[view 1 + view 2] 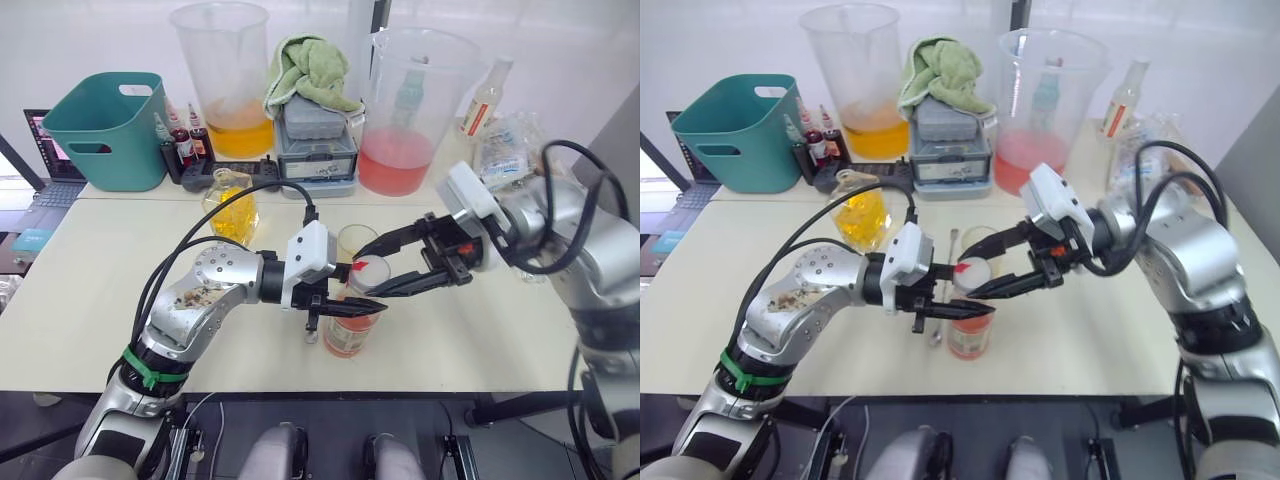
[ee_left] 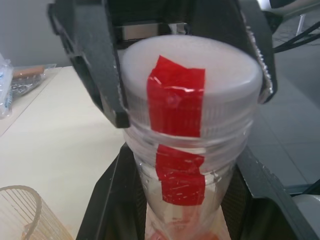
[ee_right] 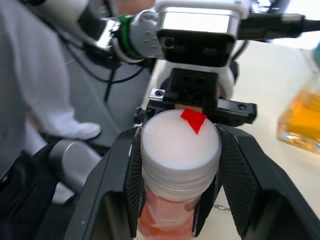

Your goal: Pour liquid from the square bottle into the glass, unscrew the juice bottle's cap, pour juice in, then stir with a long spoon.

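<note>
Left gripper (image 1: 340,305) is clamped on the neck of the juice bottle (image 1: 350,325), steadying it upright on the table (image 1: 80,300) near the front edge. Right gripper (image 1: 385,265) reaches in from the other side; its two fingers bracket the white cap (image 3: 180,142), close against its sides, though whether they press it yet is hard to tell.

Judged from this, the step in hand is unscrewing the cap. To do it well, the right fingers should bite squarely on the cap's ribbed wall, not on the neck below it, while the left grip holds firm so the bottle cannot spin along. The twist should run about the bottle's own axis; any sideways pull could tip it toward the glass (image 1: 355,240), which stands just behind.

Square bottle (image 1: 232,208) sits further back on the robot's left, well clear. Red tape (image 2: 175,102) sits in separate pieces on the cap and the neck, so it should not resist the first turn.
</note>
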Available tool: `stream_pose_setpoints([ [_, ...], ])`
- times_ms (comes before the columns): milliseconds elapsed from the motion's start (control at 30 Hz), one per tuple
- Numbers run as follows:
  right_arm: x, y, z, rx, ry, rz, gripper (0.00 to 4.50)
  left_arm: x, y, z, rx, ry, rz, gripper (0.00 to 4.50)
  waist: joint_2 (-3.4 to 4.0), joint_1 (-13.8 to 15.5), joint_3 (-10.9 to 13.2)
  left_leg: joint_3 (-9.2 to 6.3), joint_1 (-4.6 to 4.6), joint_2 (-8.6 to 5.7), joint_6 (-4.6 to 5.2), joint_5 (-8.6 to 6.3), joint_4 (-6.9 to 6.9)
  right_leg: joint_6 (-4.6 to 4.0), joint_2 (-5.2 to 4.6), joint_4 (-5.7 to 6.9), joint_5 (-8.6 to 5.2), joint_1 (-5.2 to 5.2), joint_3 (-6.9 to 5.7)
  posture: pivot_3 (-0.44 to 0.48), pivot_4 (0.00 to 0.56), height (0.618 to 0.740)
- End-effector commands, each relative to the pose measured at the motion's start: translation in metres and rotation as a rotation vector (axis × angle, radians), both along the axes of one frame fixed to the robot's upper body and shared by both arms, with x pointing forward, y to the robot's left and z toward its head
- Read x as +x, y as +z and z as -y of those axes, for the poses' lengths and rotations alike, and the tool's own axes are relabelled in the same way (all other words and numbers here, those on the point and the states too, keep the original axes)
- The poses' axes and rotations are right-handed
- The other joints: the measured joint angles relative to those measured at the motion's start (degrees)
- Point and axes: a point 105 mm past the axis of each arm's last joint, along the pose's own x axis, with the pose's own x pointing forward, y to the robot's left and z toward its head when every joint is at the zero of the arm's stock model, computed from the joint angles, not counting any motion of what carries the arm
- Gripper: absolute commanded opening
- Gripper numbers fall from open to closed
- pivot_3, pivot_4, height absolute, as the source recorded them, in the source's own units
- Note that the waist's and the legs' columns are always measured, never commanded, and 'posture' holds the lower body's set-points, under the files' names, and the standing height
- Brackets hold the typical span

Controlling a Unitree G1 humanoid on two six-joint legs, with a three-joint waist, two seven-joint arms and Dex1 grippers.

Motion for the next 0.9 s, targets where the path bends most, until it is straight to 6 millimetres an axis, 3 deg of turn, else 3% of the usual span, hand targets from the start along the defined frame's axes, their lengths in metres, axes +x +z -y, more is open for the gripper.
stream_pose_setpoints([
  [33,0.006,0.011,-0.001,-0.045,0.075,0.062,1.69,0.003,-0.012,-0.008,0.04,0.062,-0.03,1.42,0.0,-0.2,0.0,-0.01,0.0,0.0,-0.13,0.08,-0.01,0.0,0.0,0.02,0.0,-0.01,-0.01,0.0,0.15,0.74],
  [133,0.009,0.015,-0.005,-0.048,0.091,0.051,1.69,0.002,-0.012,-0.009,0.039,0.072,-0.031,1.42,0.0,-0.5,0.0,-0.03,0.0,0.0,-0.4,0.23,-0.05,0.0,-0.02,0.01,0.0,-0.02,-0.01,0.0,0.15,0.74],
  [200,0.01,0.017,-0.005,-0.047,0.094,0.043,2.73,0.002,-0.012,-0.01,0.036,0.077,-0.032,1.42,0.0,-0.7,0.0,-0.03,0.0,0.01,-0.44,0.24,-0.07,-0.01,-0.03,0.01,0.0,-0.03,-0.01,0.0,0.15,0.74],
  [367,0.01,0.021,-0.001,-0.026,0.08,0.054,4.37,0.001,-0.012,-0.008,0.031,0.076,-0.039,1.42,0.0,-0.7,0.0,-0.04,0.0,0.02,-0.63,0.14,-0.08,-0.01,-0.05,0.03,0.01,-0.06,0.0,0.0,0.15,0.74],
  [700,-0.008,0.029,0.011,0.065,-0.017,0.025,4.45,0.002,-0.012,-0.004,0.028,0.059,-0.043,1.42,0.0,-0.4,0.0,-0.04,0.0,0.02,-0.83,0.01,-0.11,-0.02,-0.1,0.01,0.01,-0.05,0.01,0.0,0.15,0.74],
  [900,-0.015,0.02,0.007,0.176,-0.236,0.016,4.45,0.005,-0.011,0.0,0.025,0.036,-0.045,1.42,-0.01,0.4,0.0,-0.03,0.0,0.02,-0.88,-0.03,-0.11,-0.02,-0.18,0.01,0.02,-0.03,0.04,0.0,0.15,0.74],
])
